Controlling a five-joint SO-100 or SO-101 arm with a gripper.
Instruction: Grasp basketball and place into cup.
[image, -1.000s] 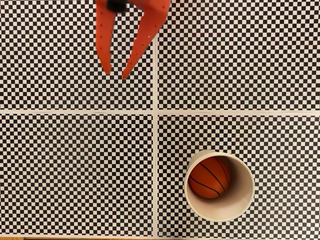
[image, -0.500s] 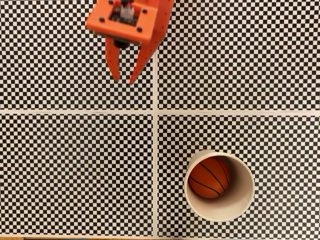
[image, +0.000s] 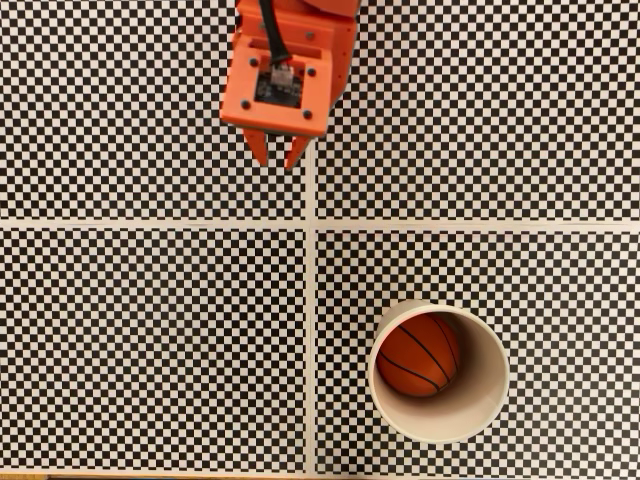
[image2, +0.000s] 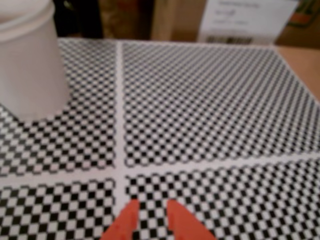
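Note:
The basketball (image: 418, 354), orange-red with black seams, lies inside the cream-white cup (image: 492, 392), which stands upright at the lower right of the fixed view. My orange gripper (image: 276, 162) is at the top of that view, far from the cup and left of the white centre line. Its fingers point down with a narrow gap and nothing between them. In the wrist view the cup (image2: 27, 65) stands at the upper left, its inside hidden, and the gripper (image2: 151, 205) tips show at the bottom edge, slightly apart.
A black-and-white checkered mat (image: 150, 330) covers the table, split by white lines into four panels. In the wrist view, cardboard boxes (image2: 240, 20) stand beyond the mat's far edge and bare table (image2: 305, 65) shows at the right.
The gripper has swung right and tilted so its body covers most of the fingers. The fingers have kept about the same small gap. Ball and cup have not moved.

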